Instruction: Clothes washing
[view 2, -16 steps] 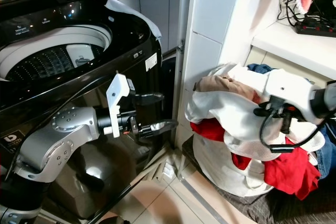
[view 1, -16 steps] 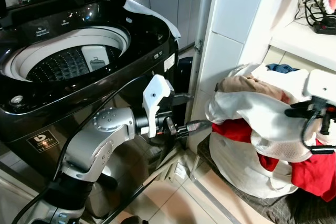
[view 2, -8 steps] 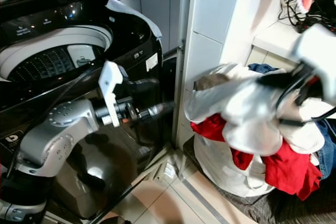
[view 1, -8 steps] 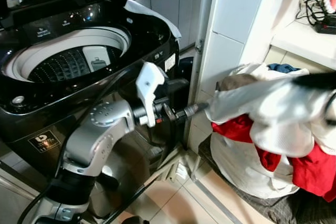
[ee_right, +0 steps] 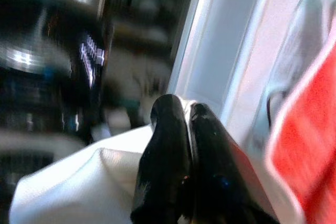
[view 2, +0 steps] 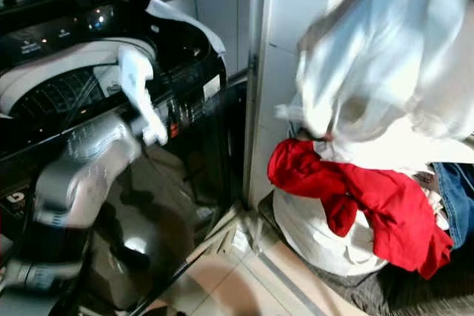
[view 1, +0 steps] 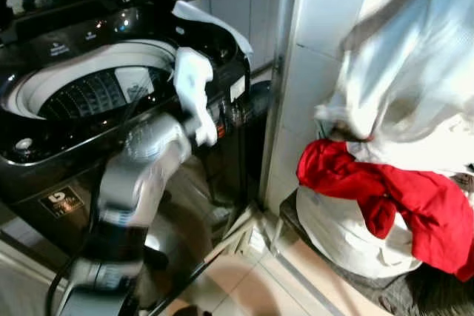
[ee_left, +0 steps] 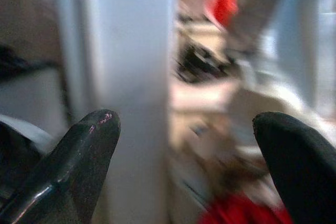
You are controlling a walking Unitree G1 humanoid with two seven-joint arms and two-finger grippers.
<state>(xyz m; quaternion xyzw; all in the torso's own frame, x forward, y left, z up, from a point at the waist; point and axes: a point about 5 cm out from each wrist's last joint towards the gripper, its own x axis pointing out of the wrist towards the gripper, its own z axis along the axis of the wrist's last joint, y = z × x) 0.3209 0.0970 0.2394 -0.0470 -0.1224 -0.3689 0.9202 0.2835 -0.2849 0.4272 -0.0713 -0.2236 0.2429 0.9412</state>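
Since the earlier frame the white garment (view 1: 415, 72) has risen from the laundry basket (view 1: 348, 231) into a blurred mass above it, and the left arm (view 1: 141, 175) has swung up toward the washing machine (view 1: 89, 94). Eye views: a red garment (view 1: 385, 197) drapes over the basket rim beside the open drum. Left wrist view: left claw (ee_left: 184, 150) open, fingers well apart, holding nothing. Right wrist view: right claw (ee_right: 181, 129) closed, pinching the white garment
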